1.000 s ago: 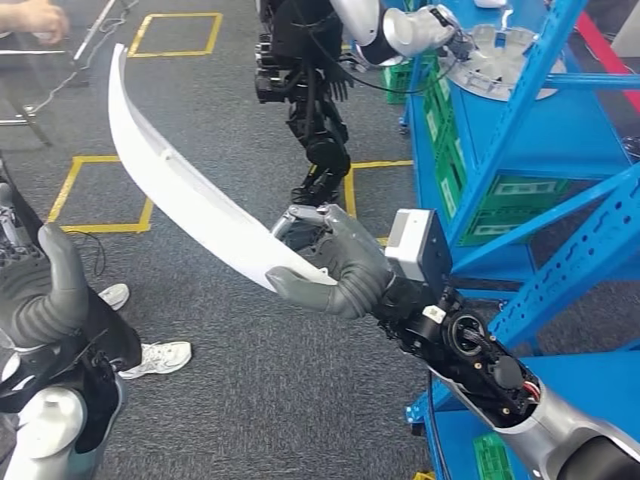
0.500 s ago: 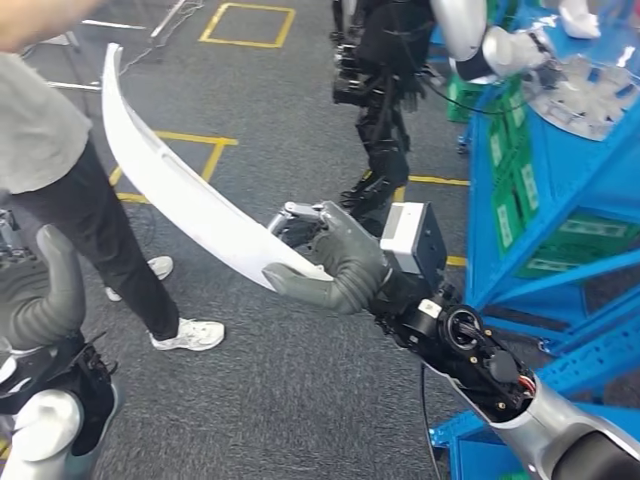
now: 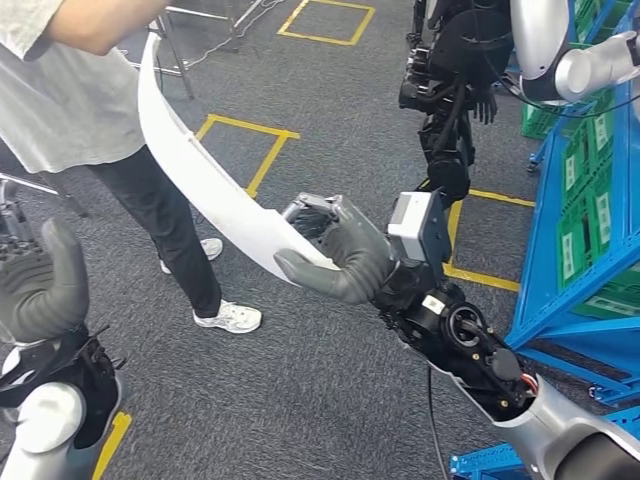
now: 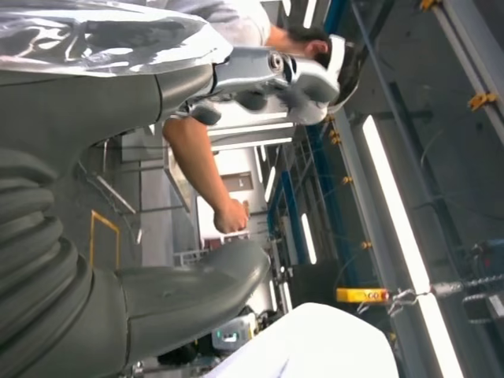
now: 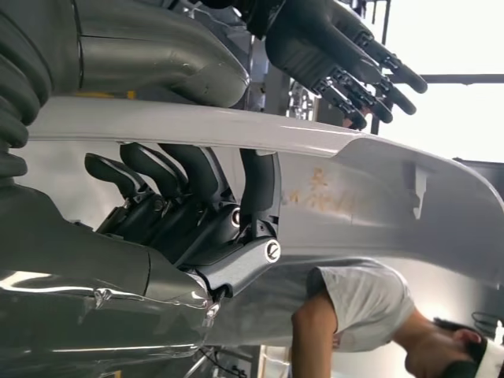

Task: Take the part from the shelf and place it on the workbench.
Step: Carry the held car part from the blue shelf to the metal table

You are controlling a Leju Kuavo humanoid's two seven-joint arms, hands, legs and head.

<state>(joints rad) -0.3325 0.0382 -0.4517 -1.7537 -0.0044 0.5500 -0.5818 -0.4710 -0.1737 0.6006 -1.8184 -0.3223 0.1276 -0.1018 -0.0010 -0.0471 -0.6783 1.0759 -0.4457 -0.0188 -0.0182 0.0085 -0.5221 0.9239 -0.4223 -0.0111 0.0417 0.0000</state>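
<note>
The part (image 3: 202,178) is a long, curved white panel. My right hand (image 3: 341,252) grips it at its near end, thumb across the front and fingers on the far side. The panel rises up and to the left above the floor, its far tip close to a person's arm. In the right wrist view the fingers (image 5: 178,175) wrap the panel's (image 5: 380,185) edge. My left hand (image 3: 41,285) is raised at the lower left, thumb up and apart from the fingers, holding nothing. The left wrist view shows its thumb (image 4: 190,291) and the panel's white end (image 4: 315,346).
A person (image 3: 83,95) in a grey shirt and black trousers stands close at the left, white shoes (image 3: 228,317) on the grey carpet. A second robot (image 3: 460,80) stands at the back right by the blue shelf (image 3: 581,200). Yellow floor lines (image 3: 264,160) mark bays.
The whole picture has shifted as the camera turned left: the blue shelf slid to the right edge and the person came in at the left. My right hand still holds the panel.
</note>
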